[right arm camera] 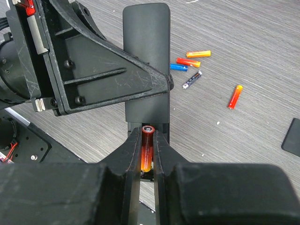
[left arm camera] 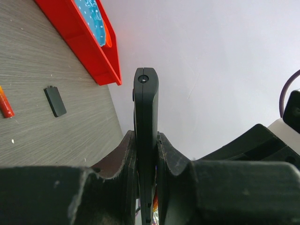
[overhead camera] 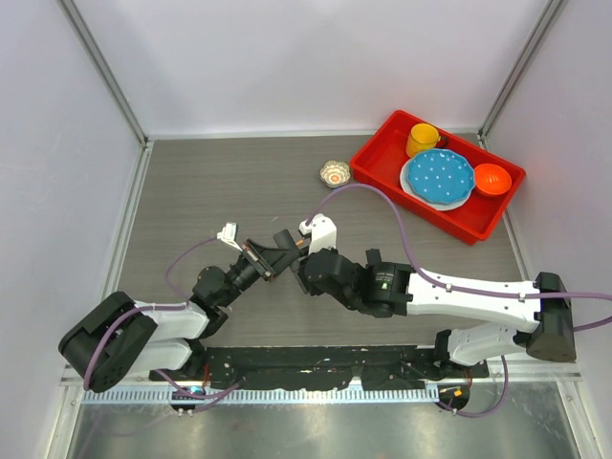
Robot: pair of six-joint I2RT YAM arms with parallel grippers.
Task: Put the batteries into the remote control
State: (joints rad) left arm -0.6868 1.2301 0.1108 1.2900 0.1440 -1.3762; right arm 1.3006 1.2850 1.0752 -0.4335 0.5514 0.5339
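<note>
My left gripper (overhead camera: 265, 256) is shut on the black remote control (left arm camera: 146, 108), which stands edge-on between its fingers (left arm camera: 125, 154). In the right wrist view the remote (right arm camera: 146, 51) lies lengthwise ahead, its open recess just under my right gripper (right arm camera: 148, 133). That gripper is shut on a red-orange battery (right arm camera: 147, 147) held at the recess end. Several loose batteries lie on the table beyond: orange (right arm camera: 198, 54), red-orange (right arm camera: 188, 62), blue (right arm camera: 178, 67), dark grey (right arm camera: 192, 79) and another red-orange one (right arm camera: 235, 96). In the top view the two grippers meet mid-table and the arms hide the loose batteries.
A red tray (overhead camera: 382, 187) at the back right holds a yellow cup (overhead camera: 422, 139), a blue dotted plate (overhead camera: 440, 177) and an orange bowl (overhead camera: 491, 178). A small patterned bowl (overhead camera: 334, 173) sits left of it. A flat black cover (left arm camera: 55, 101) lies on the table near the batteries.
</note>
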